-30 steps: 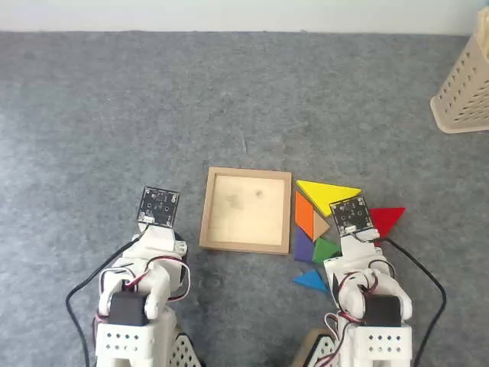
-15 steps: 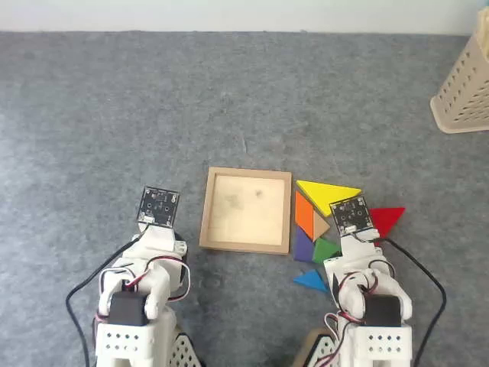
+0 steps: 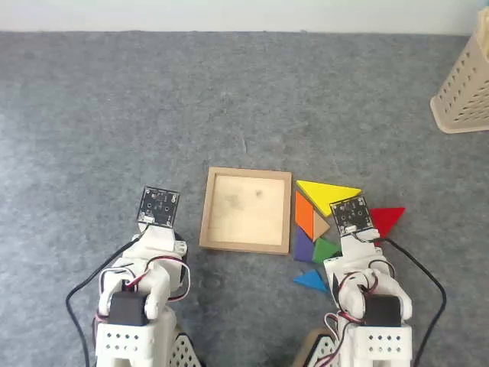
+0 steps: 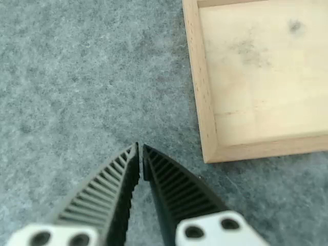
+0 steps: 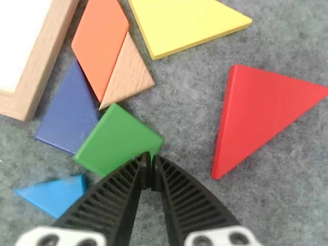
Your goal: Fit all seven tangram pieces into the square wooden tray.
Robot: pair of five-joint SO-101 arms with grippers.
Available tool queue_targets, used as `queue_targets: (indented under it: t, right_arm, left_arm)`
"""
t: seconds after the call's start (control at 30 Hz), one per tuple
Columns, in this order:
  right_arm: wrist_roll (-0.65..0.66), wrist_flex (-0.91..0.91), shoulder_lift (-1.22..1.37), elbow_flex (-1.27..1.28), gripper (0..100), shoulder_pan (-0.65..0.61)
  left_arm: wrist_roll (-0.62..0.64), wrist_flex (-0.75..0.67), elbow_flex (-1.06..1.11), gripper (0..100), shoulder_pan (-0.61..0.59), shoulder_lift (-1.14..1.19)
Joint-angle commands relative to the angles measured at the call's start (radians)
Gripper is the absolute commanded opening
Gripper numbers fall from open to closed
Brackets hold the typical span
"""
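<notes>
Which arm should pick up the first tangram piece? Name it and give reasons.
Right. The right pincer hangs shut at the green piece's edge, and the pieces lie on its side of the tray. The left pincer sits over carpet past the tray's opposite side, away from them.

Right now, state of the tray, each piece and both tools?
Tray: empty
Yellow triangle: outside tray
Orange parallelogram: outside tray
Tan triangle: outside tray
Red triangle: outside tray
Green square: outside tray
Dark blue triangle: outside tray
Light blue triangle: outside tray
Left tool: shut, empty
Right tool: shut, empty
</notes>
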Motion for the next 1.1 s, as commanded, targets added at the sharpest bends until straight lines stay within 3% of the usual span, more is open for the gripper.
queue_targets:
  t: [0.0,0.3,0.43,0.5,0.63,0.8,0.97,1.07]
  right_arm:
    - [-0.012,0.005,-0.018,0.015,0.9,-0.005]
    - [0.015,0.004,-0.016,-0.012,0.9,0.013]
    - [0.282,-0.001,-0.016,-0.118,0.9,0.159]
    - [0.351,-0.035,-0.01,-0.176,0.9,0.234]
    - [0.324,-0.044,-0.005,-0.295,0.9,0.374]
    - [0.318,-0.045,0.044,-0.347,2.0,0.407]
    - [0.311,-0.068,0.323,-0.446,13.6,0.406]
    - [0.216,-0.061,0.59,-0.629,12.0,0.401]
  left_arm:
    - [0.006,0.006,-0.019,1,-0.005,-0.021]
    - [0.006,0.006,-0.019,1,-0.005,-0.021]
    - [0.006,0.006,-0.019,1,-0.003,-0.021]
    - [0.006,0.006,-0.019,1,-0.005,-0.021]
    - [0.006,0.006,-0.019,1,-0.005,-0.021]
    - [0.006,0.006,-0.019,1,-0.005,-0.021]
    - [0.006,0.006,-0.019,1,-0.005,-0.021]
    - [0.006,0.006,-0.019,1,-0.005,-0.021]
